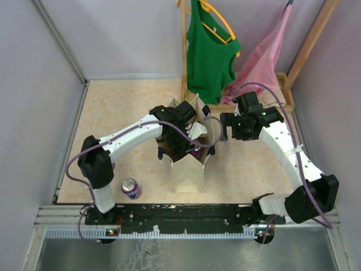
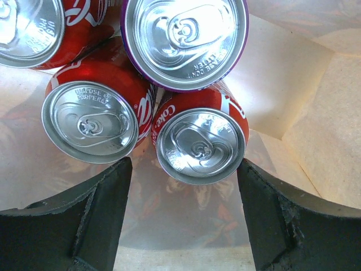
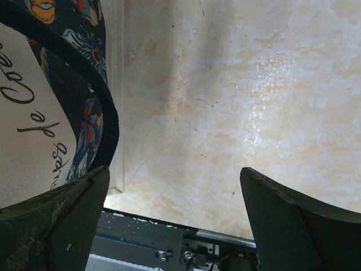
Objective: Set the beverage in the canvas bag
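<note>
The pale table (image 1: pixel 113 107) is carrying everything, with a wooden rack (image 1: pixel 309 42) standing at its far side; a green tank top (image 1: pixel 207 56) and a pink garment (image 1: pixel 264 59) are hanging from the rack.

The canvas bag (image 1: pixel 189 166) is standing upright and open-mouthed in the middle of the table, between the two arms. The left arm is reaching down into its mouth. From the left wrist camera, the bag is holding four drink cans, all with their tops facing up. A purple-rimmed can (image 2: pixel 185 39) is sitting nearest the lens and overlapping the two below it. A red Coke can (image 2: pixel 200 144) is standing between the finger lines, a second red can (image 2: pixel 93 121) is touching it on the left, and a third red can (image 2: pixel 28 25) is showing at the upper corner. The left gripper (image 2: pixel 182 175) is hanging above them with its jaws spread wide, pinching nothing.

The right gripper (image 3: pixel 175 175) is hovering just beside the bag's right side, jaws likewise spread and gripping nothing. One of its fingers (image 3: pixel 62 220) is sitting close to the bag's dark floral-lined strap (image 3: pixel 93 107); contact cannot be judged.

Another beverage, a purple can (image 1: pixel 131 188), is standing on the table outside the bag, near the left arm's base.
</note>
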